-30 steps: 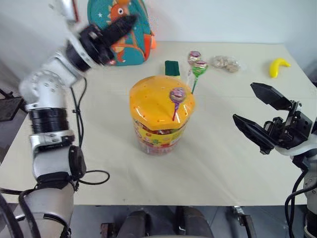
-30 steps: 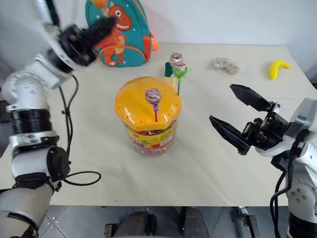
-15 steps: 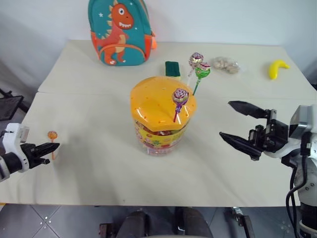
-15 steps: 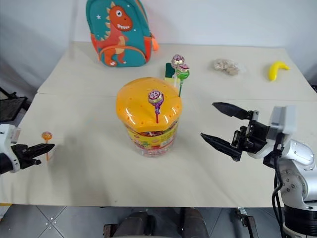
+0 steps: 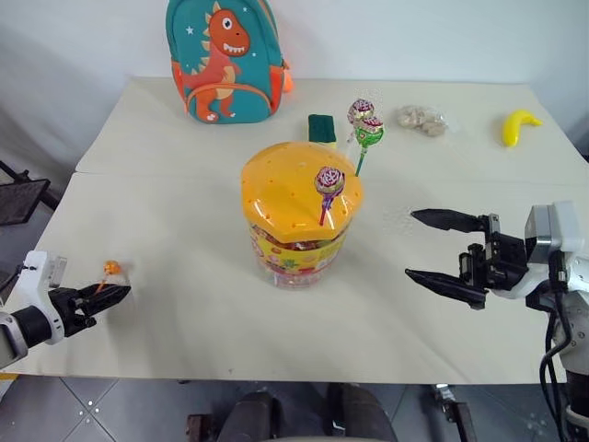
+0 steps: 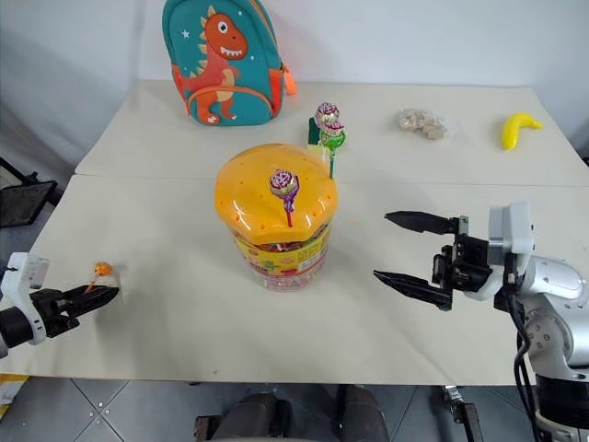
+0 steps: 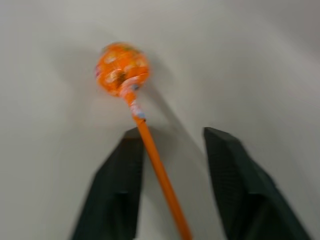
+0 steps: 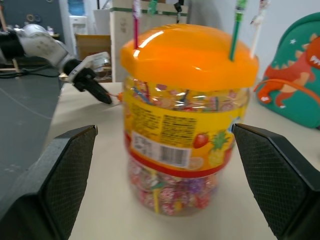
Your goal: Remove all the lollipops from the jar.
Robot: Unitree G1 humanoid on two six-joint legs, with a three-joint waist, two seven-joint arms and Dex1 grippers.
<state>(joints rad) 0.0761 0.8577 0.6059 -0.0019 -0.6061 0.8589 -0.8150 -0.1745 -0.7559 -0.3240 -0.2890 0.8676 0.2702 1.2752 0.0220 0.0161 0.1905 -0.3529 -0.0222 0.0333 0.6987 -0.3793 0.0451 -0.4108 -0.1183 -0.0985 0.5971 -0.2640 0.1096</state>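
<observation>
The jar [image 5: 297, 221], a clear tub with an orange lid, stands mid-table. Three lollipops stick up from its lid: a purple one [image 5: 329, 180] in front, a green one [image 5: 370, 132] and a purple-pink one [image 5: 361, 109] behind. An orange lollipop [image 7: 122, 68] lies low over the table's front left. Its stick runs between the parted fingers of my open left gripper [image 5: 112, 295] and leans against one finger [image 7: 120, 180]. My right gripper [image 5: 412, 244] is wide open, level, to the right of the jar [image 8: 187, 130] and apart from it, pointing at it.
At the back left stands a teal dinosaur backpack [image 5: 225, 60]. A small green block [image 5: 320, 125] lies behind the jar, a clear bag of snacks [image 5: 421, 117] further right, and a yellow banana [image 5: 518, 124] at the back right. The left gripper hangs low over the table's front left.
The left arm came down from beside the backpack to the table's front left with the orange lollipop, then its fingers parted. The right gripper sank a little and turned level toward the jar.
</observation>
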